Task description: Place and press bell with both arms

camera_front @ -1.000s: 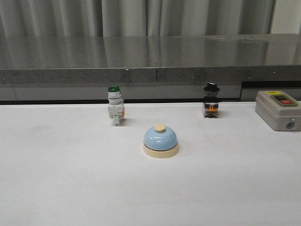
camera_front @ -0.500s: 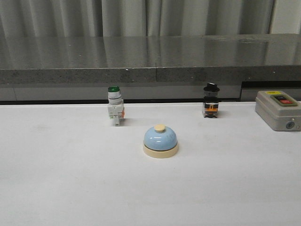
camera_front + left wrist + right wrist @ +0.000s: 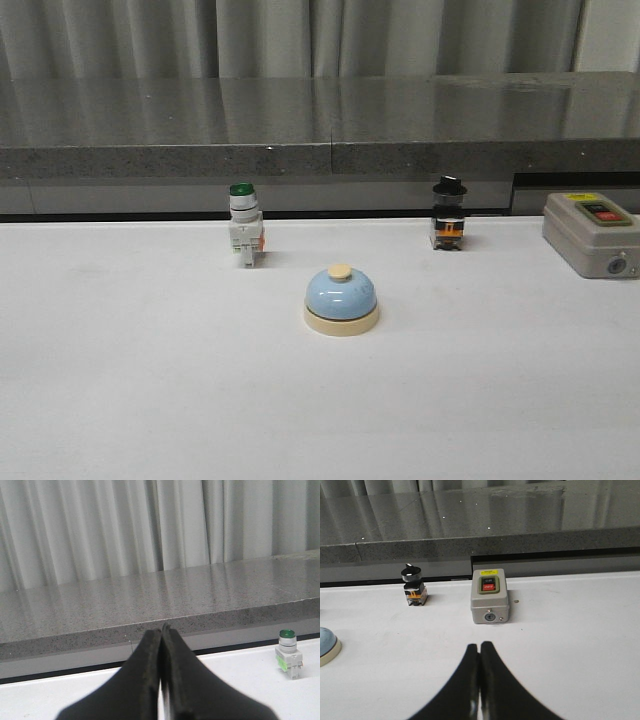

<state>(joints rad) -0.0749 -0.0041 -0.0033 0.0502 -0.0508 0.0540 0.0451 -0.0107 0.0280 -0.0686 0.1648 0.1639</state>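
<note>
The bell (image 3: pixel 342 298) sits upright on the white bench (image 3: pixel 150 380), alone in the open middle of it, with its cream button on top and nothing touching it. Behind the bell and to its left stands a green-capped push-button switch (image 3: pixel 244 226); behind and to its right stands a black-knobbed selector switch (image 3: pixel 449 215). Farther right of the bell, near the bench's edge, lies a grey control box (image 3: pixel 592 234) with red and green buttons, its right side cut off by the front view's border.

Neither arm appears in the front view. In the left wrist view the left pincer (image 3: pixel 161 630) has its two fingers pressed together with no visible gap and nothing between them; only the green-capped switch shows there, and the bell is out of that view. In the right wrist view the right pincer (image 3: pixel 479 647) is likewise closed tip to tip on nothing, above bare bench, well apart from the bell, of which just a sliver of blue dome and cream base shows at the frame's edge. The grey box and the black-knobbed switch lie beyond its tips.
</note>
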